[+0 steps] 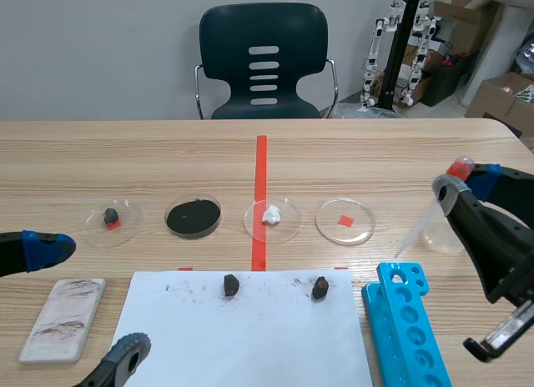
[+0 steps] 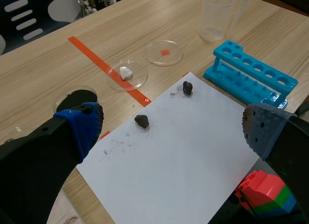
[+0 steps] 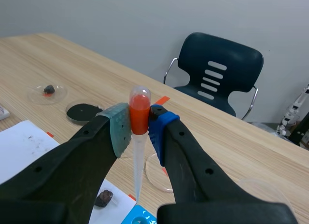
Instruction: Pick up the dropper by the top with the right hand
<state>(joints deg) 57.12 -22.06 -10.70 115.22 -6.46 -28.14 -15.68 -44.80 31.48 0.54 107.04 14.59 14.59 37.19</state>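
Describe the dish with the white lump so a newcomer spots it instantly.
Follow the orange tape line down the middle of the table. The dish sits on that line, in a row of four clear ones. It alone holds a white lump.

Blue rack (image 1: pixel 406 320), near end off-frame

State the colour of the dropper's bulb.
Orange-red; the dropper's bulb shows best in the right wrist view.
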